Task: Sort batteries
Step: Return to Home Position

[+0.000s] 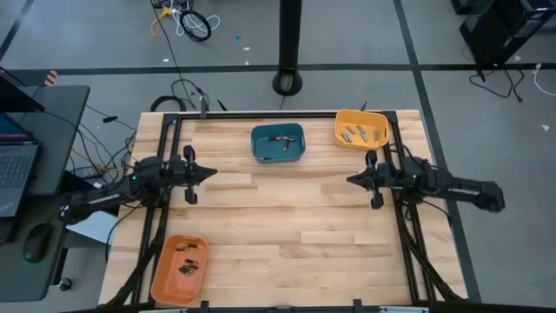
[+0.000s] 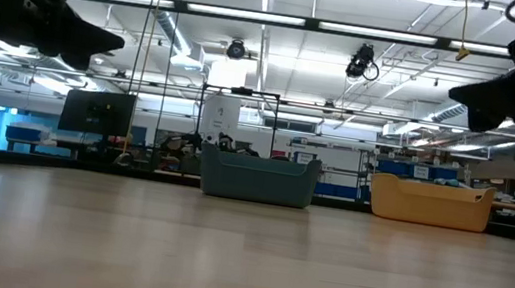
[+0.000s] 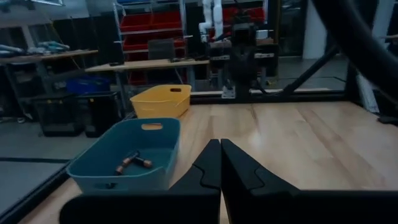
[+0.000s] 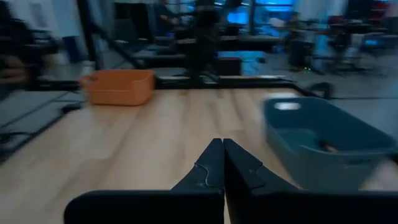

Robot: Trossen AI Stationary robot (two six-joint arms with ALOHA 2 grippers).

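The batteries lie in three plastic bins. A teal bin (image 1: 278, 143) at the far middle holds a few (image 3: 132, 163). A yellow bin (image 1: 360, 129) at the far right holds several (image 1: 362, 133). An orange bin (image 1: 180, 269) at the near left holds several dark ones (image 1: 188, 259). My left gripper (image 1: 211, 174) hovers shut at the table's left side, pointing level toward the right. My right gripper (image 1: 350, 180) hovers shut at the right side, pointing level toward the left. Neither holds anything.
A black frame (image 1: 165, 165) runs along the table's left, right and far edges. A stand's black base (image 1: 288, 83) sits on the floor beyond the far edge. A desk with a laptop (image 1: 17, 165) stands left of the table.
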